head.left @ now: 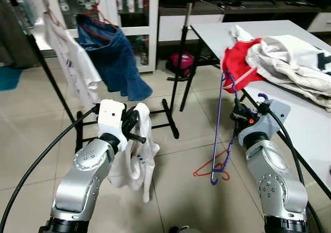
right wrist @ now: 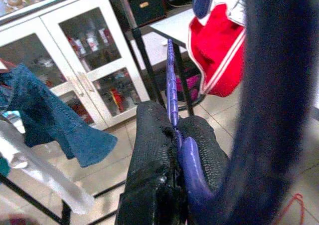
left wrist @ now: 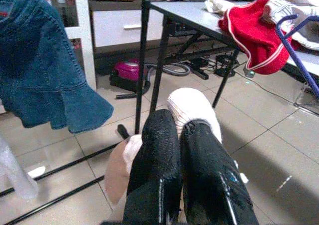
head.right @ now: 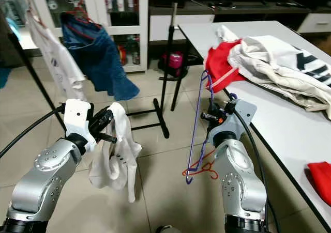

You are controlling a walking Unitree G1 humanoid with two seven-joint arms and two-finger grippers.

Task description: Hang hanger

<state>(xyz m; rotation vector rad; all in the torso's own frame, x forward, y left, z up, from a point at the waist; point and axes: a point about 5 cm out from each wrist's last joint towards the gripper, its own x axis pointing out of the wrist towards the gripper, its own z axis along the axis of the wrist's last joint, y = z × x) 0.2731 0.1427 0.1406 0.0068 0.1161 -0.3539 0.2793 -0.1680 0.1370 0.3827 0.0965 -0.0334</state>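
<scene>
A black clothes rack (head.left: 182, 62) with a silver rail across the top stands on the tiled floor, and a blue denim garment (head.left: 111, 57) and a white printed shirt (head.left: 70, 62) hang from it on the robot's left. To the right a white table (head.left: 289, 114) carries a heap of pale clothing (head.left: 295, 62), with a red garment (head.left: 239, 62) draped over its left edge. The left gripper (head.left: 133, 124) is raised in front of the robot, its two black fingers (left wrist: 159, 155) closed together on a white garment (head.left: 137, 155) that hangs down in folds below it. The right gripper (head.left: 243, 114) is held up just beside the table edge, its fingers (right wrist: 154, 150) pinched tight on a purple hanger (head.left: 220, 135), whose thin frame reaches above and below the grip, its lower end well above the floor. A red hanger (head.left: 207, 170) lies flat on the tiles below and behind the purple one's lower end.
</scene>
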